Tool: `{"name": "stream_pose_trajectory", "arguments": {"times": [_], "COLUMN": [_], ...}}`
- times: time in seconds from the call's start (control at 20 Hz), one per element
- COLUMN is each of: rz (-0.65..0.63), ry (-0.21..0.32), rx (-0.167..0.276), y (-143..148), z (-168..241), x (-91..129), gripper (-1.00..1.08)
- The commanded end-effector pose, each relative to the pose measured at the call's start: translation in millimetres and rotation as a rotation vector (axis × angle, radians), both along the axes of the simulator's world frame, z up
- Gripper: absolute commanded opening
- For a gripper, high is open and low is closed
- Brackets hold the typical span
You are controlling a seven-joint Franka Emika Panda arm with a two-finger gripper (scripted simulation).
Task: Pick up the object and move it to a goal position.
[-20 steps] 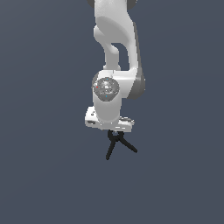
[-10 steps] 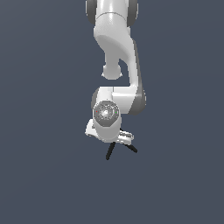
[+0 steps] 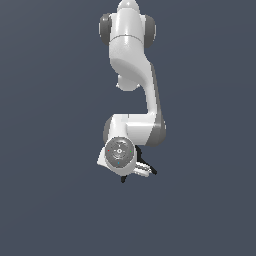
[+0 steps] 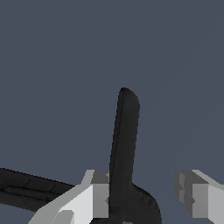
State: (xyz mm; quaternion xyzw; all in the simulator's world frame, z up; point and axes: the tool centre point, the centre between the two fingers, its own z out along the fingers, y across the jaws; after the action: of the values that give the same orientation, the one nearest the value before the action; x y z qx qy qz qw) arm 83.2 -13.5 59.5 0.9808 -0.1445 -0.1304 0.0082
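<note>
One smooth white arm [image 3: 134,75], glossy and rounded, bent down to a grey round wrist cap. Below it, one gripper [image 3: 134,171] with two blocky white fingers [image 4: 94,194], grey-padded. One small matt black clamp [image 4: 124,144] between them: two thin legs, one straight up the wrist view, one splayed sideways. Left pad touching the clamp, right pad apart; whether pinched, cannot tell. Elsewhere only flat slate-grey background.

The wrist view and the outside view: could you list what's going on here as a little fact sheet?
setting: plain dark grey simulated background
arm: white robot arm, bent downward
gripper: gripper, two pale fingers showing
object: black clamp-like thing, one leg rising between the fingers, touching one, gap to the other
exterior view: object mostly hidden behind the wrist
grip: cannot tell if closed
</note>
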Motion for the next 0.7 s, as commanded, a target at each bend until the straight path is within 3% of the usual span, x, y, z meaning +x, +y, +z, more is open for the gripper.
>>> {"name": "stream_pose_trajectory", "arguments": {"times": [0.0, 0.65], "rz": [-0.014, -0.066], "ry": [0.013, 0.061], "rx": [-0.001, -0.002], "y": [0, -3], "z": [-7, -31], "x": [5, 22], "gripper": [0.28, 0.28]}}
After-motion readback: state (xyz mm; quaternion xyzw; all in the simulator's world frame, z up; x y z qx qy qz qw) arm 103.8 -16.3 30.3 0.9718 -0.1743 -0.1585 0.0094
